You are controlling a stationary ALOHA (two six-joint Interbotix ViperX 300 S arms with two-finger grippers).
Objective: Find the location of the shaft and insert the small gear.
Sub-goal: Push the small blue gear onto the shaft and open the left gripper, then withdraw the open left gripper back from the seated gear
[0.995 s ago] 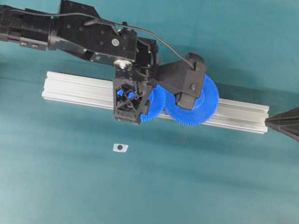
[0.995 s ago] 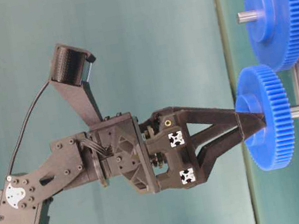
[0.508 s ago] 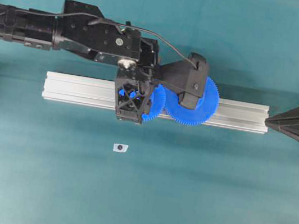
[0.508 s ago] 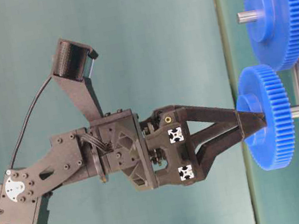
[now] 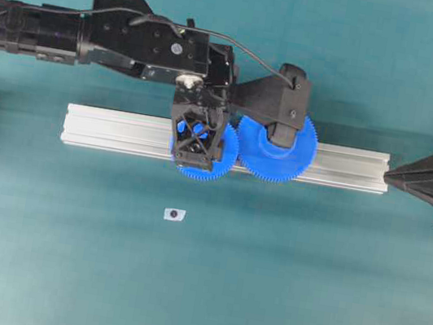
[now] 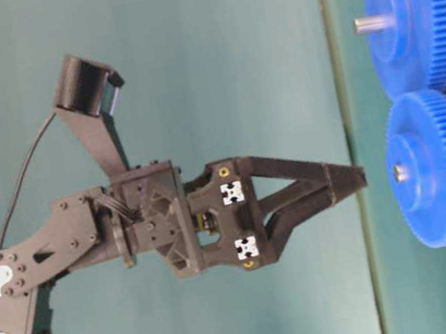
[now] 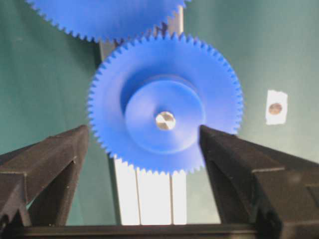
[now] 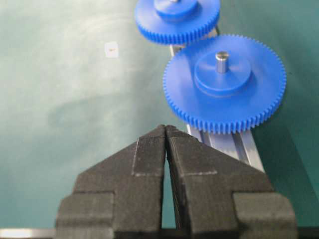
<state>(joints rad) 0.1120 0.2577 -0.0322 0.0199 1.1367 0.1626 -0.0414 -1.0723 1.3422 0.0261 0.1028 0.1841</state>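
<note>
1. The teal worktop (image 5: 279, 288) carries everything; the ribbed aluminium rail (image 5: 106, 130) lies across it as a fixed base, so that the gears stand on pins at a set spacing.
2. The left gripper (image 7: 144, 149) hangs clear of the gears, fingers (image 7: 55, 159) spread wide on either side of the hub with nothing between them: released.
3. The right gripper (image 8: 166, 137) is parked off the rail's end, fingers pressed together on nothing, likely kept out of the way.
4. The larger gear (image 5: 272, 151) sits on its own grey pin.
5. The small gear (image 7: 164, 102) lies low on the rail beside it, rims close enough to mesh.
6. The shaft (image 7: 165, 120) shows as a silvery tip in the hub's centre hole, so the insertion looks done.
</note>
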